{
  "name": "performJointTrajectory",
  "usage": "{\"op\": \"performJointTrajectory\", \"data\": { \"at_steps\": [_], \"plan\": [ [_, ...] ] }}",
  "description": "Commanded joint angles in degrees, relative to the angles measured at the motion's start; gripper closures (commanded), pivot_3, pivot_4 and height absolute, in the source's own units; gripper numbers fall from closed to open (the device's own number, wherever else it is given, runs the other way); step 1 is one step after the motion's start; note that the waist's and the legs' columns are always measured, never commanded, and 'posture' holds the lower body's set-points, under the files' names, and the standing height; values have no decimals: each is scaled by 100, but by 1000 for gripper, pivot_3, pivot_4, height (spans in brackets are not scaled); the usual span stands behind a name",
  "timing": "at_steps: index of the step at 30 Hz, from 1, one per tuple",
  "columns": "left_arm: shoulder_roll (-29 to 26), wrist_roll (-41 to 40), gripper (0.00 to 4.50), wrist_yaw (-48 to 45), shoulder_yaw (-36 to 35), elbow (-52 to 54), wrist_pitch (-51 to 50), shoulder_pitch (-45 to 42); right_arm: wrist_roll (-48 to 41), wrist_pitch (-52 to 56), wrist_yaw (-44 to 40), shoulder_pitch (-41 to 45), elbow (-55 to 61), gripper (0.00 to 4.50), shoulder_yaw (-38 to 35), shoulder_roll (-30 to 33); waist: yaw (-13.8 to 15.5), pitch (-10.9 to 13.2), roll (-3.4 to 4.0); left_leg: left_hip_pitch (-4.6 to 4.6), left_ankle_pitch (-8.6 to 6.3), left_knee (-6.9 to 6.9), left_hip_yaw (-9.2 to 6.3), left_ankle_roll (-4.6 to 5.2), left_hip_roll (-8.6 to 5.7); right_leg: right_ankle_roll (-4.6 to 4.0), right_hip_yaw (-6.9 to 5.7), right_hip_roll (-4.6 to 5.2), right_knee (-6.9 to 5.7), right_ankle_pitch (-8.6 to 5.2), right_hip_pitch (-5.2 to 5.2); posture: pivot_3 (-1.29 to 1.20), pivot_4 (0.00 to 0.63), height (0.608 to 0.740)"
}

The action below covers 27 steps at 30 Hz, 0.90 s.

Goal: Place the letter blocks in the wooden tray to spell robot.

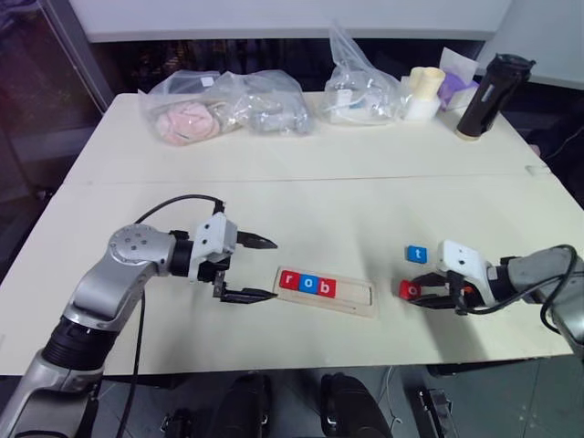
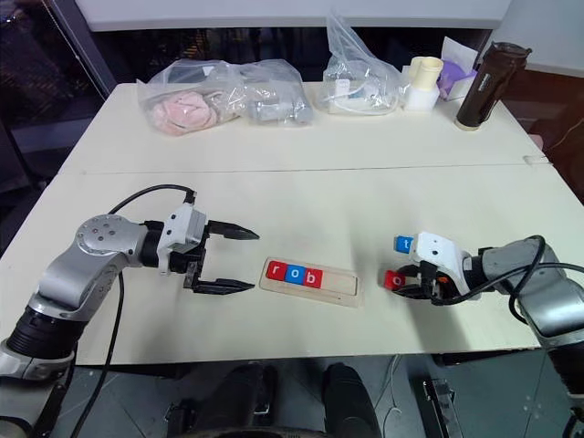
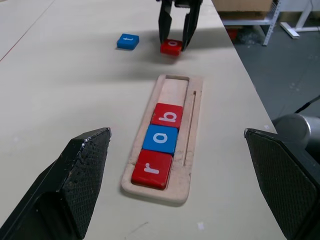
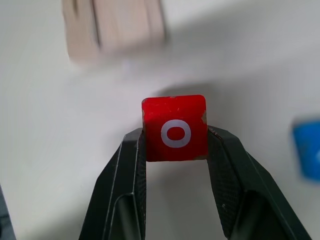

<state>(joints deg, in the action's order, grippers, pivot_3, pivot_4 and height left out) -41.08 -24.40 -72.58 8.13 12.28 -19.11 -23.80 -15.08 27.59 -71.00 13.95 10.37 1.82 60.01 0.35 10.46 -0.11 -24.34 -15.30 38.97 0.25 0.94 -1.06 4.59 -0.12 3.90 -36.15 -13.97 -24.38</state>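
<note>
Head views, tray: the wooden tray (image 1: 351,302) lies on the table (image 1: 301,182) between the two arms; it holds a red r block (image 1: 288,281), a blue o block (image 1: 307,285) and a red b block (image 1: 326,288), side by side at its left end. The right part of the tray is free.
Head views, loose blocks: the blue t block (image 1: 417,254) lies flat on the table, near the right gripper (image 1: 422,297).
Left wrist view: the left gripper (image 3: 185,185) has its jaws wide apart, holding nothing, just beside the r end of the tray.
Right wrist view: the right gripper is clamped on the red o block (image 4: 174,129); the two fingers (image 4: 131,175) press its opposite side faces, with the letter facing the camera.
Handling, my judgement: the block looks small, light and stiff, with smooth faces, so it may twist or slip. The best hold is on two flat parallel sides, at the middle, as now.
Next slot, my judgement: the o should go just beside the b.
</note>
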Motion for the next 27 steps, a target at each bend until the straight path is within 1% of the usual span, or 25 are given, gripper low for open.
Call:
{"op": "performJointTrajectory", "data": {
  "at_steps": [1,5,9,15,27],
  "plan": [
    [-35,-76,0,6,-105,172,9,-75,-137,380,-9,513,626,3377,303,-134,1,-1,2,1,0,0,0,0,0,0,-2,0,-2,0,0,0,150,740],
    [-11,-84,0,59,-112,229,-17,-38,-32,647,118,848,848,3377,873,-494,38,-1,1,-1,0,-1,-1,0,1,-1,-4,0,-1,0,-1,0,150,740],
    [-9,-97,0,148,-158,290,-46,18,186,630,264,965,790,3377,1207,-698,40,-1,1,-9,0,0,1,0,-13,0,-4,17,1,0,-6,0,150,740],
    [-106,-127,0,230,-261,432,-84,225,171,779,413,982,825,3377,1379,-941,28,-1,2,-8,0,-1,2,0,-15,0,-6,20,-2,1,-8,0,150,740],
    [-77,-143,0,312,-217,457,-84,218,185,829,478,905,810,3377,1427,-953,29,-1,2,-8,0,0,2,0,-15,0,-8,19,-4,1,-7,0,150,740]
  ]
}}
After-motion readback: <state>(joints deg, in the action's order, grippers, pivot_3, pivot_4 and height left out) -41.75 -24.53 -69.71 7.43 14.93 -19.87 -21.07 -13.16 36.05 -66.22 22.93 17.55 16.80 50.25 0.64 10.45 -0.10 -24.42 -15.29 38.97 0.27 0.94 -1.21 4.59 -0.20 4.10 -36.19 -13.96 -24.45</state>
